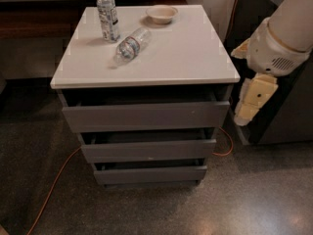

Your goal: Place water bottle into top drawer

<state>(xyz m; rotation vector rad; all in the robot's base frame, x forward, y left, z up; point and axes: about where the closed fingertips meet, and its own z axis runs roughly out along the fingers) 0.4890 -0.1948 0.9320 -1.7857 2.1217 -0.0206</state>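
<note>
Gripper hangs low at the right of the cabinet. It is beside the top drawer but apart from it, and it points down. It is spread wide. Above it the fat white arm bends up and leaves at the top right corner. The water bottle lies on its side on the white top, toward the back left. A capped bottle stands just behind it. A bowl sits at the back. A dark gap shows above the top drawer's front.
</note>
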